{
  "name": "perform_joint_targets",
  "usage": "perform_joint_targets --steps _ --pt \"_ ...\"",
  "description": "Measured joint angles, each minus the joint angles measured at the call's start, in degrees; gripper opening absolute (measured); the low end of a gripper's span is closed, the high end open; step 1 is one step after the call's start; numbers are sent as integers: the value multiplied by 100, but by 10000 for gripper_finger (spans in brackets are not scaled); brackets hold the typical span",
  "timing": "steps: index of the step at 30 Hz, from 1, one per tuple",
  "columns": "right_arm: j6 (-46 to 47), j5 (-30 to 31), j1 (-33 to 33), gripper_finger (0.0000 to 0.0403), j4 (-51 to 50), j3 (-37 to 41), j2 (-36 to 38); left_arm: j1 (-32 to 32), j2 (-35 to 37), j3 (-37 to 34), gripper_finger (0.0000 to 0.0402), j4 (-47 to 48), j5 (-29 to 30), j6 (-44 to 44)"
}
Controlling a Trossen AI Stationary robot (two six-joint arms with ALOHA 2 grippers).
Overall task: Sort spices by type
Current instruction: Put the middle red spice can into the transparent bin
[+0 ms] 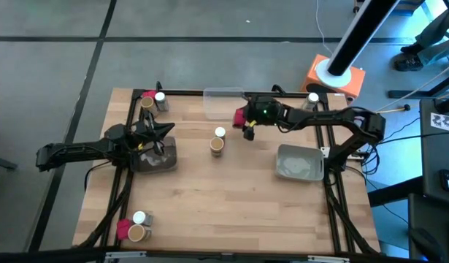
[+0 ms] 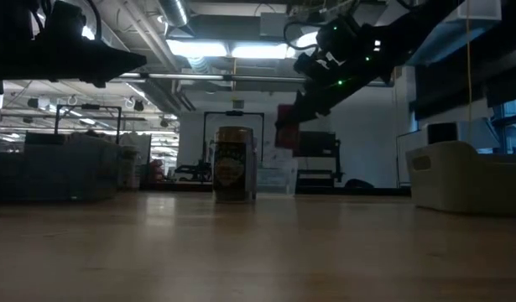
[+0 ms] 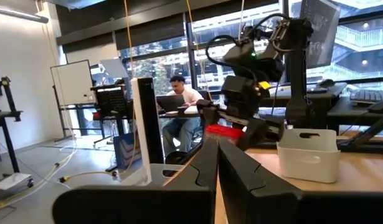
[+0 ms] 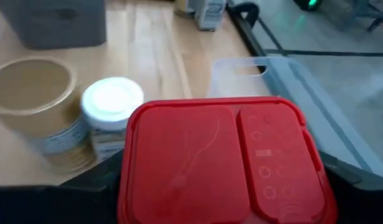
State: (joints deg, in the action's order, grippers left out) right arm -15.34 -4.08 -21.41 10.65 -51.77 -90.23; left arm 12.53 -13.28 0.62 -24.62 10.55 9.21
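1. Currently the right gripper [image 1: 244, 121] holds a red spice block [image 4: 219, 162] aloft, fingers clamped on its flat sides, near the clear plastic tray [image 1: 223, 101].
2. Seemingly light, rigid, smooth plastic; may slip.
3. Left gripper [image 1: 157, 132] waits, fingers together, over a grey bin [image 1: 155, 158].

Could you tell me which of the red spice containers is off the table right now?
The red container held in the right tool, near the clear tray; the other reds sit at the table's corners.

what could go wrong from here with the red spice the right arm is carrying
The right hand holds the red block in the air beside the clear tray; a loose grip could drop it. Just below sit a brown cylinder and a white-capped jar, so a low swing might topple them. The left hand, shut over its bin, seems clear.
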Motion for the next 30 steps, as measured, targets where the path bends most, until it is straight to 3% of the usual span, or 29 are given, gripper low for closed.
perform_joint_targets --steps 15,20,30 --pt "-154 -965 -705 298 1217 0 -119 0 -2 0 4 53 2 -22" --pt "-137 -1245 -888 298 2245 -55 -510 0 -1 0 4 10 5 -116" --pt "-596 -1307 -1392 298 1266 -879 -1286 0 0 0 4 14 4 -156"
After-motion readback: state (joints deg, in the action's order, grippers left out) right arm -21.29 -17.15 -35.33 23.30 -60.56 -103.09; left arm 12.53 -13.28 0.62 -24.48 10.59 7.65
